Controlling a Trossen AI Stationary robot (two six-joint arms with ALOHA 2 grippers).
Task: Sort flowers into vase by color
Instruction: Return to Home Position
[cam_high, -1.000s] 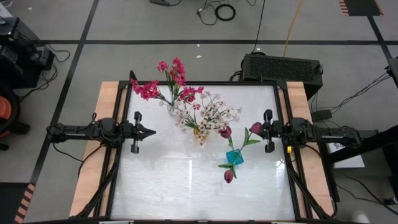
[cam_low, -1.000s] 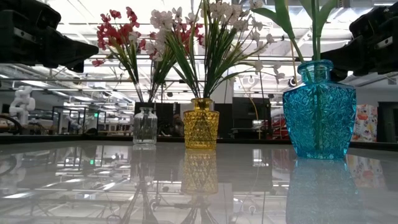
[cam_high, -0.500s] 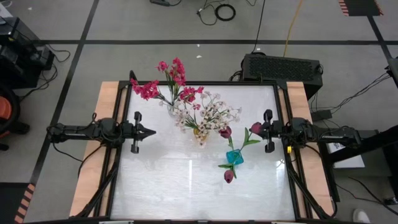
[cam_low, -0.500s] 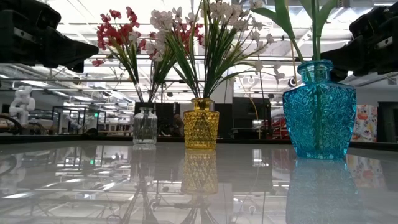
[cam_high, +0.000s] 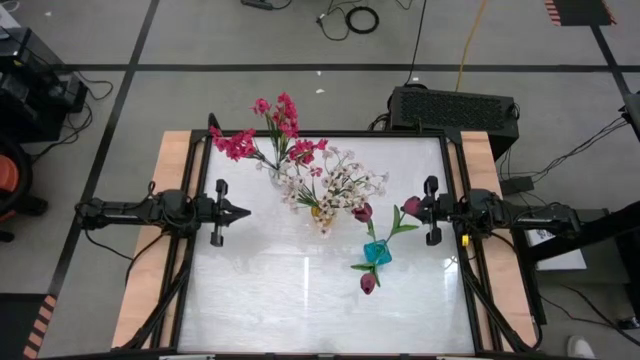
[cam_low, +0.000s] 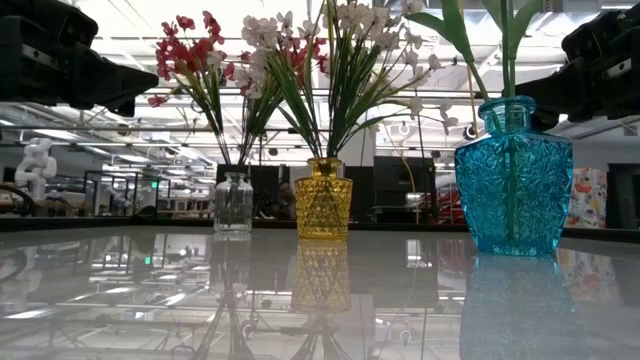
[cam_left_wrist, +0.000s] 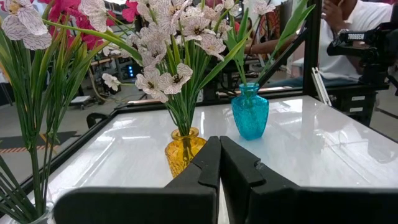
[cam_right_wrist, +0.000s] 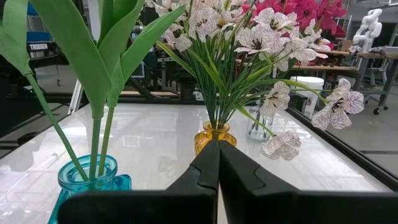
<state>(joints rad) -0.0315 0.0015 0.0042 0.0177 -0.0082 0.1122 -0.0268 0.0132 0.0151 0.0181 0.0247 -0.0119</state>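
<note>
Resting left gripper (cam_left_wrist: 219, 144) at the left edge of table (cam_high: 300, 300) and right gripper (cam_right_wrist: 217, 146) at the right edge, both with fingers pressed together and pinching nothing. Finding no loose stem lying on the glossy top. Standing in blue vase (cam_low: 513, 175), nearest the right gripper: maroon tulip buds (cam_high: 362, 212). Standing in yellow vase (cam_low: 323, 198): white flowers (cam_high: 345, 182). Standing in clear vase (cam_low: 233, 203): pink flowers (cam_high: 238, 143). Judging the sorting as finished, with only parking of arms seeming left.
</note>
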